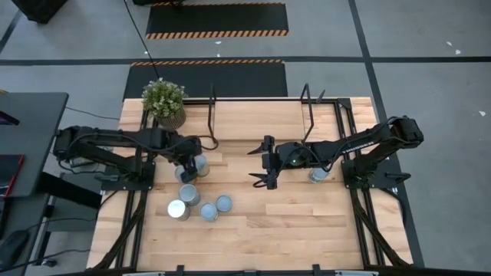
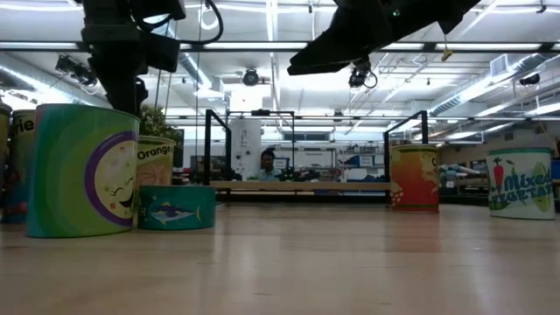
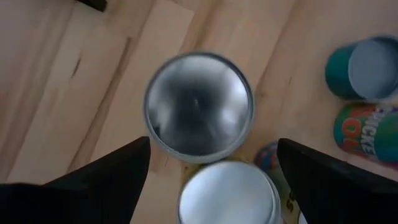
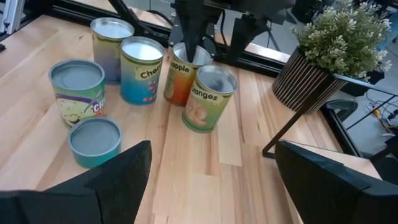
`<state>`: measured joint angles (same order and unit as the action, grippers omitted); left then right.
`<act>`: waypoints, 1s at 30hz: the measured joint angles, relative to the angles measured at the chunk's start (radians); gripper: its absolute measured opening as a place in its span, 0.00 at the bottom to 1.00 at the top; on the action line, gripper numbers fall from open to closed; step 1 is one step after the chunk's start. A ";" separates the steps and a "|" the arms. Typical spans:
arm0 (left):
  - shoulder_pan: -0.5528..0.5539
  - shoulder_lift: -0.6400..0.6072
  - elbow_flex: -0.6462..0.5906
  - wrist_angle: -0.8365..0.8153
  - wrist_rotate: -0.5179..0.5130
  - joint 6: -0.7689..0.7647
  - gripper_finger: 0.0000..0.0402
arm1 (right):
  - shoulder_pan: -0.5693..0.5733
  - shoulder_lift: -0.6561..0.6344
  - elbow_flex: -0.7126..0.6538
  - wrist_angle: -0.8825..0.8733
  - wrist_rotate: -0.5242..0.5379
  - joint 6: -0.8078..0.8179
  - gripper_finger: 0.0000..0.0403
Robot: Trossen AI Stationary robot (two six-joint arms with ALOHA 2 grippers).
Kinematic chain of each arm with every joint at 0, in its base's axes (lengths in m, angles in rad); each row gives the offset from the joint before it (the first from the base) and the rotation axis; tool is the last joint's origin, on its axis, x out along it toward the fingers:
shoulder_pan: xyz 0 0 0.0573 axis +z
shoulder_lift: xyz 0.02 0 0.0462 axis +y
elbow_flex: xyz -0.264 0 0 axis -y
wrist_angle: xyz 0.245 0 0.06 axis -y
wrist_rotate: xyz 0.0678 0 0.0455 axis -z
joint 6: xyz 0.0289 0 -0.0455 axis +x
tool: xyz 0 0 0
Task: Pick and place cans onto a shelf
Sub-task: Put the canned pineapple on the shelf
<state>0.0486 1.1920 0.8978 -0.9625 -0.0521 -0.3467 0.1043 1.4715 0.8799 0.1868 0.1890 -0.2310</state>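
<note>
Six cans in one cluster; left claw and right claw both spread apart.

My left arm reaches in from the table's left edge, its wrist bent so my left gripper points straight down. Its fingers are spread wide, nothing held between them, one dark tip on each side of an open gap. My right arm stretches from the right side toward the middle, wrist level, and my right gripper is spread wide too, fingers pointing leftward, empty.
</note>
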 joint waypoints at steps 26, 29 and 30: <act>-0.056 0.000 -0.001 -0.001 -0.015 -0.090 0.89 | 0.000 0.000 -0.001 0.015 0.000 0.026 0.86; -0.058 0.000 -0.001 -0.006 0.044 -0.123 0.89 | 0.000 0.000 -0.001 0.019 0.000 0.026 0.86; -0.058 0.000 0.000 -0.017 0.058 -0.141 0.89 | 0.000 0.000 -0.001 0.019 0.000 0.026 0.86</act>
<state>-0.0099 1.1919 0.8977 -0.9796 0.0056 -0.4879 0.1047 1.4715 0.8791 0.2058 0.1886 -0.2050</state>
